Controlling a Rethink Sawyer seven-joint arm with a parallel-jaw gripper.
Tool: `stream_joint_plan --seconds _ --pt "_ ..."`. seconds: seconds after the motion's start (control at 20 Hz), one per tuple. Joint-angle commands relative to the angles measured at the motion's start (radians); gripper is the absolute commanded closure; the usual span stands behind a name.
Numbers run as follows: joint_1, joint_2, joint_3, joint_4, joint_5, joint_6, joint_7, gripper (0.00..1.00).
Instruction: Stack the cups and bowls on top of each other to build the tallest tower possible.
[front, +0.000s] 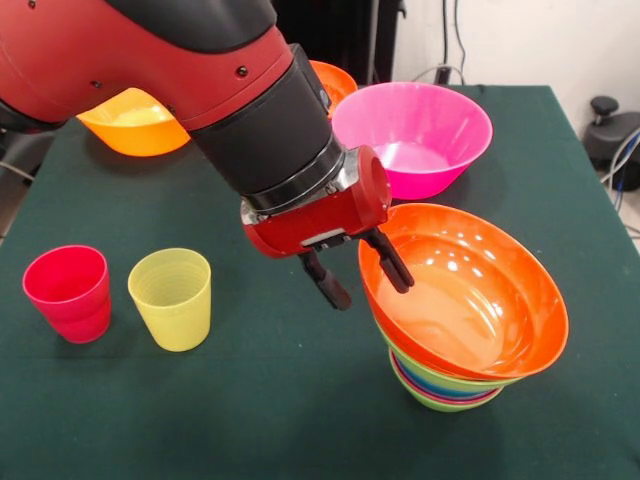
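1. Nearest to us, at about 4 o'clock on the table (300, 420), we see the tower (450, 385): nested bowls whose rims show as green, pink and blue bands, with a light-green bowl lowest.
2. On top of the tower sits a large orange bowl (470, 300). It is tilted, with its rim higher on the left side.
3. The gripper (362, 278) hangs at the centre, at the left rim of this bowl. Its two black fingers (328, 285) stand apart, and one finger is at the rim; we cannot tell if it touches.
4. At 9 o'clock stand two cups, upright and near each other: the red cup (68, 293) on the left, the yellow cup (172, 298) on the right.
5. At 1 o'clock rests a pink bowl (415, 135), alone.
6. At 11 o'clock we see a yellow-orange bowl (135, 122), partly behind the arm (180, 70).
7. Behind the arm, beside the pink bowl, an orange rim (335, 80) shows.
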Motion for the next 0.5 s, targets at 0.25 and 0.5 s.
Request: stream_joint_plan --seconds 0.25,0.5 --pt "0.003 0.021 -0.037 -0.084 -0.084 0.088 -0.331 0.0" --pt "0.007 0.039 -0.039 -0.079 -0.1 0.058 -0.338 0.0"
